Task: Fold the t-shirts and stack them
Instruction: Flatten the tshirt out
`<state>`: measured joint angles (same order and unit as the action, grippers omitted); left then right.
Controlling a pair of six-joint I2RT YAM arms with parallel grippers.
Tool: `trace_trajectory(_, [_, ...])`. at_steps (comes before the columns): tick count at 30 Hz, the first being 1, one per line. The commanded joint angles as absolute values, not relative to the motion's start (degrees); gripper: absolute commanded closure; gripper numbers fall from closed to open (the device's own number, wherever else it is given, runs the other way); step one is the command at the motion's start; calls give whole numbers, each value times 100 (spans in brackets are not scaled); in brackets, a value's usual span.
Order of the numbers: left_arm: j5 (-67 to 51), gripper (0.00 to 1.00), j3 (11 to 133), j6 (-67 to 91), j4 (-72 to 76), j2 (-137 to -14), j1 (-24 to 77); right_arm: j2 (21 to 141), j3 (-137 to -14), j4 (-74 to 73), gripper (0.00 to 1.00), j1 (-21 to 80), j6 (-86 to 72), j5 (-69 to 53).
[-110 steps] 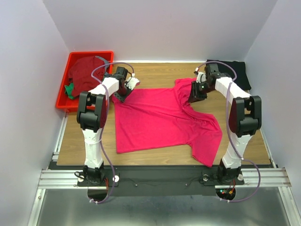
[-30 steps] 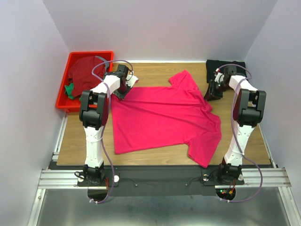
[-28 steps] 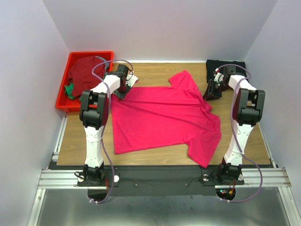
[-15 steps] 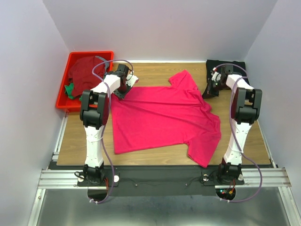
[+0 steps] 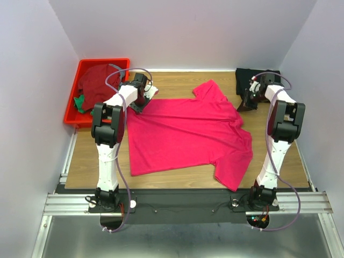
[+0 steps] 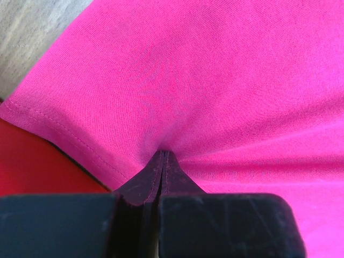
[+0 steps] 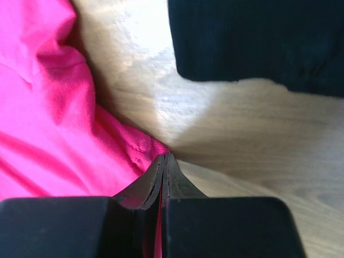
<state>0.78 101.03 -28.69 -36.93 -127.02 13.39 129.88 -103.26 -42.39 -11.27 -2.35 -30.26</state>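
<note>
A bright pink-red t-shirt (image 5: 185, 134) lies spread on the wooden table (image 5: 172, 80), one sleeve pointing to the far edge and the near right part folded over. My left gripper (image 5: 138, 103) is shut on its far left edge; in the left wrist view the pink cloth (image 6: 215, 80) puckers at the closed tips (image 6: 163, 153). My right gripper (image 5: 246, 103) is shut on the shirt's right edge, with pink cloth (image 7: 43, 134) pinched between the tips (image 7: 165, 156). A folded black t-shirt (image 5: 258, 76) lies just beyond it, and it shows again, as a black t-shirt (image 7: 258, 37), in the right wrist view.
A red plastic bin (image 5: 71, 110) stands at the far left and holds a dark red shirt (image 5: 97, 80) and a bit of green cloth (image 5: 79, 102). White walls close in on three sides of the table.
My right gripper has closed on the pink shirt's right edge and shifted slightly to the right. The left arm and the shirt's lie have not changed.
</note>
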Motion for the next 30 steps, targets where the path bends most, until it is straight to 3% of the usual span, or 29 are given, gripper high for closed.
trace_trajectory(1, [88, 100, 9923, -2883, -3858, -13025, 1239, 12507, -10266, -4043, 99, -1090, -202, -2437])
trace_trajectory(6, [140, 100, 9879, -2874, -3858, -12999, 1231, 12419, -10222, -3701, 99, -1125, -395, -1285])
trace_trajectory(13, [132, 100, 9870, -2821, -3779, -12893, 1204, 12621, -10450, -3559, 100, -1125, -422, -1002])
trace_trajectory(17, [-465, 99, 9967, -2918, -3867, -12701, 1204, 12578, -10582, -3831, 99, -1125, -115, -1098])
trace_trajectory(18, [-596, 96, 10019, -2944, -3876, -12561, 1204, 12542, -10669, -3954, 96, -1125, -45, -1168])
trace_trajectory(19, [-1007, 89, 10080, -3040, -3972, -12490, 1204, 12411, -10696, -4155, 79, -1125, 226, -1230])
trace_trajectory(21, [-1396, 81, 10282, -3067, -4043, -12271, 1213, 12157, -10592, -4184, 58, -1125, 360, -1518])
trace_trajectory(23, [-1799, 73, 10458, -3024, -4078, -12191, 1230, 11875, -10626, -4140, 48, -1116, 501, -1818])
trace_trajectory(25, [-2195, 72, 10801, -2945, -4139, -12190, 1239, 11935, -10975, -4140, 47, -1072, 422, -2143])
trace_trajectory(30, [-2777, 66, 11206, -2593, -3833, -12120, 1239, 12541, -11898, -3999, 58, -774, 229, -2496])
